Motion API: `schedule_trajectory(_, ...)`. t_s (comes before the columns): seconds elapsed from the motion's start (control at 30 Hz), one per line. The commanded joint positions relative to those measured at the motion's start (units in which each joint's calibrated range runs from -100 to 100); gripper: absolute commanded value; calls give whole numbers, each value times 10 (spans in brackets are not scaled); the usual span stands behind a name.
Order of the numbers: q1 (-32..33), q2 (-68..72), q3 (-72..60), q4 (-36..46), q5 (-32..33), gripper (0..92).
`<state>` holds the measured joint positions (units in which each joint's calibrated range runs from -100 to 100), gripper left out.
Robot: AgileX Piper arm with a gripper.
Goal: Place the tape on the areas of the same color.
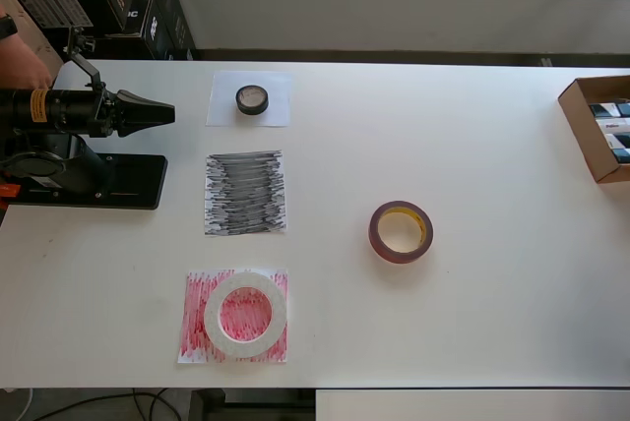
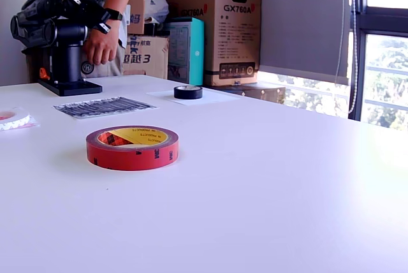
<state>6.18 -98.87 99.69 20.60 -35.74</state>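
Observation:
The small black tape roll [image 1: 252,99] [image 2: 188,92] sits on the plain white patch [image 1: 222,112] [image 2: 217,97]. A wide white ring [image 1: 245,314] [image 2: 13,118] lies on the red scribbled patch [image 1: 195,338]. Between those two patches, the black scribbled patch [image 1: 245,193] [image 2: 102,106] has nothing on it. The dark red roll with a yellowish core [image 1: 401,232] [image 2: 132,147] lies flat on the bare tabletop, to the right of the patches in the overhead view. My gripper [image 1: 169,112] hovers left of the white patch, pointing at it, with its fingers together and nothing in them.
The arm's black base [image 1: 84,180] [image 2: 67,85] stands at the table's left in the overhead view. A person's hand [image 1: 20,65] [image 2: 99,43] is beside the arm. An open cardboard box [image 1: 581,121] sits at the overhead view's right edge. Stacked boxes [image 2: 217,24] stand beyond the table.

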Motion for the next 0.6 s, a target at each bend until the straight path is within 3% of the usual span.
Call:
schedule_trajectory(0.0,-3,-3,-3,-4,1,1)
schedule_trajectory(0.57,-3,6,-11,4,-4,3)
